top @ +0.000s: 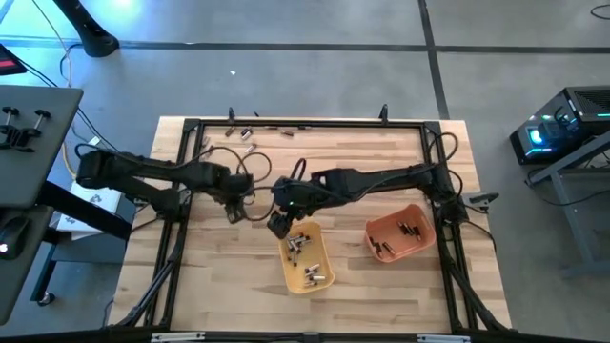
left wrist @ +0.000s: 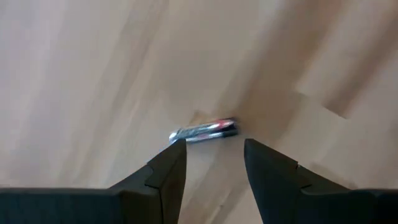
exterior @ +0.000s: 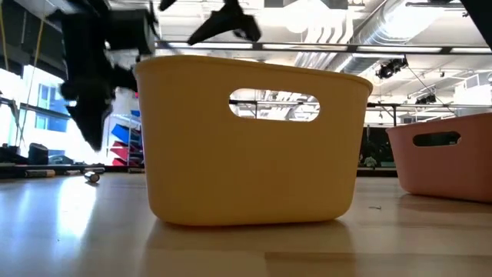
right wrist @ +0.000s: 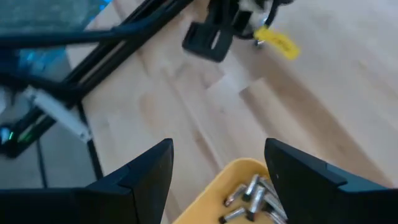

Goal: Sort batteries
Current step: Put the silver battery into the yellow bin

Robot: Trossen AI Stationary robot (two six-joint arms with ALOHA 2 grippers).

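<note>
- left gripper (left wrist: 211, 162) is over bare wood left of the table's middle, fingers parted and holding nothing; one silvery battery (left wrist: 204, 130) lies on the wood just past the fingertips, across the gap between them.
- right gripper (right wrist: 217, 168) hangs at the far edge of the yellow tray (top: 307, 261), fingers wide and empty.
- batteries in yellow tray (right wrist: 252, 194): a loose heap of silvery cells.
- orange tray (top: 400, 234) sits to the right of the yellow one, apart from it, with a few dark cells (top: 412, 230) inside.
- loose batteries (top: 244, 133) are scattered along the table's far edge, toward the left.
- table (top: 362, 162): pale wood planks inside a black frame.
</note>
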